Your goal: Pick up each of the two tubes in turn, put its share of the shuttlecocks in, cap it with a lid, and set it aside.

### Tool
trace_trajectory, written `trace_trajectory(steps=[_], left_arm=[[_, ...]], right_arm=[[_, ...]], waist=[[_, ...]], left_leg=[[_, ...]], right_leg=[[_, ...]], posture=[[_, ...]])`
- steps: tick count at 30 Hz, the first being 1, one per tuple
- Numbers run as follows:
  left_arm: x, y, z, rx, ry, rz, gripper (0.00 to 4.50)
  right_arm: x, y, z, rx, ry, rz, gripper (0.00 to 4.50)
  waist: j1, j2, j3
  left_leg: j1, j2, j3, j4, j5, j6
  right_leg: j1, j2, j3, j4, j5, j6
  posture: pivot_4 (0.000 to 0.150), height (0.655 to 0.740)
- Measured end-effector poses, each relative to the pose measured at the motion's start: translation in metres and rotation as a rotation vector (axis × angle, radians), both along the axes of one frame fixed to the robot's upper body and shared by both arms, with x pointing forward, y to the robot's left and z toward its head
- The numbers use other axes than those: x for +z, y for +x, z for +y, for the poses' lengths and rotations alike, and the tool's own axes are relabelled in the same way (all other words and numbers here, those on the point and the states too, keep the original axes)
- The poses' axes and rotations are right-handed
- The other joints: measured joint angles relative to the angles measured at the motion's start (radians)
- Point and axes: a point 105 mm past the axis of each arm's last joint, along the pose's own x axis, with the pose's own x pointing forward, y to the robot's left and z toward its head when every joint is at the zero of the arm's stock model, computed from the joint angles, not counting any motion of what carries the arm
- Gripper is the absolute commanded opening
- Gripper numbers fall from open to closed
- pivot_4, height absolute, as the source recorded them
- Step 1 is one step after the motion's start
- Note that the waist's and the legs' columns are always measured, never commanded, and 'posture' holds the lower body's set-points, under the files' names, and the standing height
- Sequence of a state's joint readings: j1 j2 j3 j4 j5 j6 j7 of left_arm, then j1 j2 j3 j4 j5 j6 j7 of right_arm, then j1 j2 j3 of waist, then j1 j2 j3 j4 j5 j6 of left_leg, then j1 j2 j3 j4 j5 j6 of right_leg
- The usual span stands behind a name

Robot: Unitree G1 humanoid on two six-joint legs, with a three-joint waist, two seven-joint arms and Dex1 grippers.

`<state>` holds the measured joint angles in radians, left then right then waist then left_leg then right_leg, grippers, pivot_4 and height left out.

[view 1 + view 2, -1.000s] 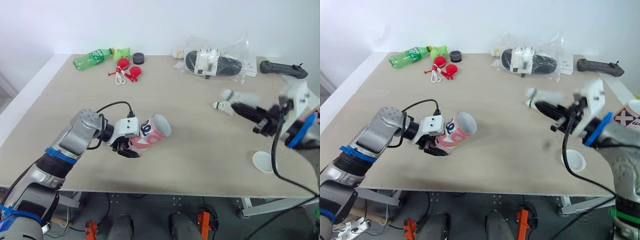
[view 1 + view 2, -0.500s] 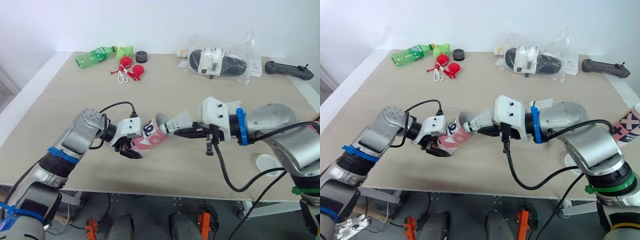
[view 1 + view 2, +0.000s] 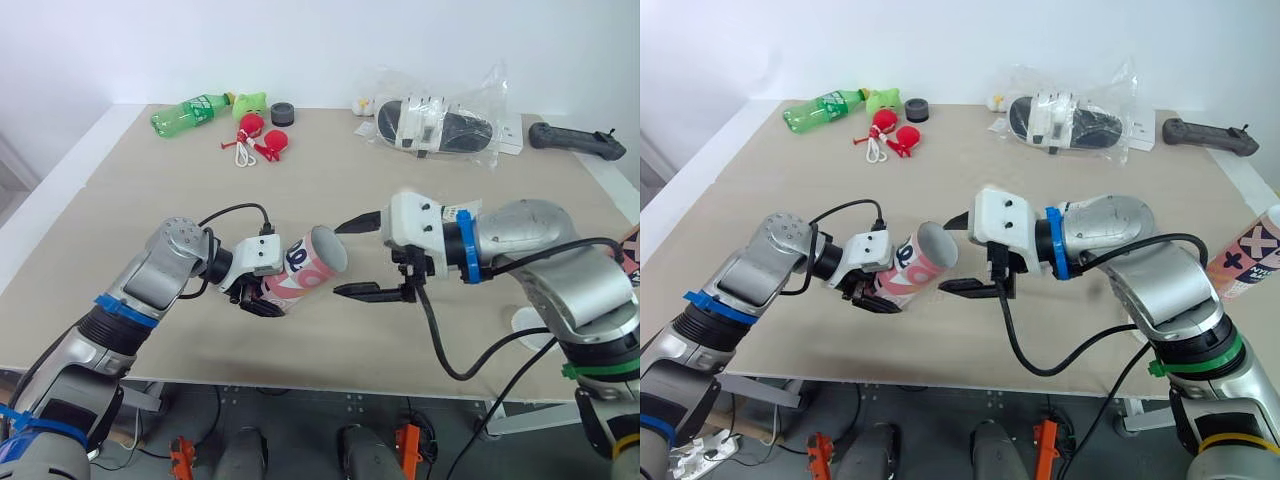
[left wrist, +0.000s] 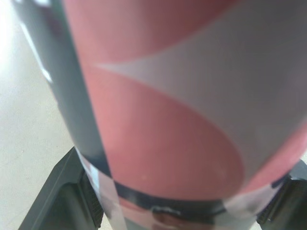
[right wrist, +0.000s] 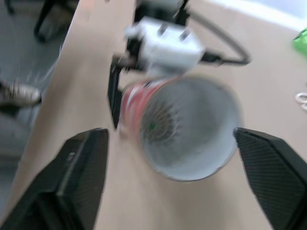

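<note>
Tube [image 3: 312,268]: held low at the tabletop [image 3: 150,190] about midway between front and back, left of centre, tilted with the open mouth raised toward the right arm; left gripper [image 3: 258,296] clamped across the lower body near the closed end; right gripper [image 3: 338,260] just off the mouth, fingers spread wide and carrying nothing; a shuttlecock [image 5: 154,123] sits deep inside, feathers visible. Assessment: the tube appears light, thin-walled and glossy, so likely to dent under a hard squeeze and to slip if tilted further; the present hold across the body looks sound; shuttlecocks are light and fragile, best taken by the cork. Second tube [image 3: 1252,252] is at the right edge; a lid [image 3: 531,327] lies near the front right corner.
</note>
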<state>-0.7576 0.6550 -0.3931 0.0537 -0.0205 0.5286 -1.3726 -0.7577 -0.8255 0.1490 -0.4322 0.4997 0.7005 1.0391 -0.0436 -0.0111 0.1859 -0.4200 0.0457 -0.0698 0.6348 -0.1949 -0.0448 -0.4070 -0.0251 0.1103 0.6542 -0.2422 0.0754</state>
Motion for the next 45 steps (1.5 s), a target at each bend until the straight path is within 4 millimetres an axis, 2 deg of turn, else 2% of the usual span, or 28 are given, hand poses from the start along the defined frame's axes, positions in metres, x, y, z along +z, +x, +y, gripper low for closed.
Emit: trace_trajectory(steps=[3, 6, 7, 8, 12, 16, 18, 22, 26, 28, 31, 34, 35, 41, 42, 45], left_arm=[[0.000, 0.000, 0.000, 0.006, -0.001, -0.005, 3.15], [-0.001, 0.000, 0.000, 0.008, -0.003, -0.006, 3.15], [-0.001, -0.001, 0.000, 0.009, -0.007, -0.009, 3.15], [-0.001, -0.001, 0.000, 0.010, -0.011, -0.010, 3.15], [-0.001, -0.002, 0.001, 0.017, -0.014, -0.001, 3.15], [-0.001, -0.002, 0.001, 0.020, -0.014, -0.001, 3.15], [-0.001, -0.001, 0.001, 0.021, -0.016, -0.002, 3.15], [-0.001, -0.002, 0.002, 0.021, -0.010, 0.000, 3.15], [-0.001, -0.002, 0.002, 0.018, -0.011, 0.001, 3.15], [-0.001, -0.002, 0.002, 0.019, -0.010, 0.002, 3.15], [-0.001, -0.003, 0.002, 0.022, -0.009, -0.002, 3.15], [-0.001, -0.003, 0.002, 0.023, -0.011, -0.004, 3.15], [-0.001, -0.003, 0.002, 0.026, -0.011, -0.002, 3.15], [-0.001, -0.003, 0.002, 0.033, -0.010, -0.005, 3.15], [-0.001, -0.003, 0.002, 0.034, -0.010, -0.006, 3.15], [-0.001, -0.003, 0.002, 0.034, -0.010, -0.006, 3.15]], right_arm=[[0.024, 0.013, -0.022, -0.135, 0.124, -0.024, 4.44], [0.027, 0.043, -0.056, -0.388, 0.221, -0.060, 4.44], [0.016, 0.059, -0.081, -0.548, 0.268, -0.044, 4.44], [0.005, 0.066, -0.096, -0.640, 0.282, -0.022, 4.44], [-0.037, 0.080, -0.144, -0.921, 0.282, 0.041, 4.44], [-0.050, 0.091, -0.168, -1.081, 0.309, 0.028, 4.44], [-0.059, 0.104, -0.191, -1.228, 0.347, 0.002, 4.44], [-0.079, 0.122, -0.199, -1.313, 0.389, 0.043, 4.44], [-0.087, 0.133, -0.198, -1.335, 0.395, 0.052, 4.44], [-0.087, 0.140, -0.195, -1.331, 0.407, 0.050, 4.44], [-0.090, 0.152, -0.180, -1.299, 0.425, 0.067, 4.44], [-0.100, 0.154, -0.175, -1.290, 0.416, 0.090, 3.64], [-0.102, 0.154, -0.175, -1.291, 0.412, 0.097, 3.23], [-0.107, 0.155, -0.175, -1.289, 0.403, 0.095, 0.20], [-0.107, 0.155, -0.175, -1.288, 0.402, 0.090, 0.02], [-0.104, 0.156, -0.174, -1.275, 0.407, 0.072, 0.02]], waist=[[0.000, 0.000, 0.000], [0.001, -0.002, -0.001], [0.002, -0.002, -0.001], [0.002, -0.002, -0.001], [0.000, -0.001, -0.001], [-0.003, -0.001, -0.001], [-0.003, -0.001, -0.001], [-0.008, -0.001, -0.001], [-0.006, 0.000, -0.001], [-0.007, 0.000, -0.001], [-0.008, 0.000, -0.001], [-0.007, 0.000, -0.001], [-0.007, 0.000, -0.001], [-0.008, 0.000, -0.001], [-0.008, 0.000, -0.001], [-0.008, 0.000, -0.001]], left_leg=[[0.000, 0.000, 0.000, 0.000, 0.000, 0.000], [0.001, 0.000, 0.000, 0.000, 0.000, 0.000], [0.000, 0.000, 0.000, 0.000, 0.000, 0.000], [0.000, 0.000, 0.000, 0.000, 0.000, 0.000], [0.000, 0.000, 0.000, -0.001, 0.000, 0.000], [0.001, 0.000, 0.000, -0.001, 0.000, 0.000], [0.001, -0.001, 0.000, 0.000, 0.001, 0.001], [0.002, -0.001, 0.001, 0.000, 0.001, 0.001], [0.001, -0.001, 0.000, -0.001, 0.001, 0.001], [0.001, -0.001, 0.001, -0.001, 0.001, 0.001], [0.002, -0.001, 0.000, -0.002, 0.001, 0.001], [0.001, -0.001, 0.000, -0.002, 0.001, 0.001], [0.001, -0.001, 0.000, -0.002, 0.001, 0.001], [0.002, -0.001, 0.000, -0.002, 0.001, 0.001], [0.002, -0.001, 0.000, -0.002, 0.001, 0.001], [0.002, -0.001, 0.000, -0.002, 0.001, 0.001]], right_leg=[[0.000, 0.000, 0.000, 0.000, 0.000, 0.000], [0.000, 0.000, 0.000, 0.000, 0.000, 0.000], [0.001, 0.000, 0.000, 0.000, 0.000, 0.000], [0.000, 0.000, 0.000, 0.000, 0.000, 0.000], [0.000, 0.000, 0.001, 0.000, 0.000, 0.000], [0.000, 0.000, 0.001, 0.000, 0.001, 0.000], [0.001, 0.000, 0.001, 0.000, 0.002, 0.000], [0.001, 0.000, 0.001, 0.000, 0.002, 0.000], [0.001, 0.000, 0.001, 0.000, 0.001, 0.001], [0.001, 0.000, 0.001, 0.000, 0.001, 0.001], [0.001, 0.000, 0.001, 0.000, 0.002, 0.000], [0.001, 0.000, 0.001, 0.000, 0.001, 0.001], [0.001, 0.000, 0.001, 0.000, 0.001, 0.001], [0.001, 0.000, 0.001, 0.000, 0.001, 0.000], [0.001, 0.000, 0.001, 0.000, 0.001, 0.000], [0.001, 0.000, 0.001, 0.000, 0.002, 0.000]], posture=[[0.150, 0.7400], [0.150, 0.7400], [0.150, 0.7400], [0.150, 0.7400], [0.150, 0.7400], [0.150, 0.7400], [0.150, 0.7400], [0.150, 0.7400], [0.150, 0.7400], [0.150, 0.7400], [0.150, 0.7400], [0.150, 0.7400], [0.150, 0.7400], [0.150, 0.7400], [0.150, 0.7400], [0.150, 0.7400]])
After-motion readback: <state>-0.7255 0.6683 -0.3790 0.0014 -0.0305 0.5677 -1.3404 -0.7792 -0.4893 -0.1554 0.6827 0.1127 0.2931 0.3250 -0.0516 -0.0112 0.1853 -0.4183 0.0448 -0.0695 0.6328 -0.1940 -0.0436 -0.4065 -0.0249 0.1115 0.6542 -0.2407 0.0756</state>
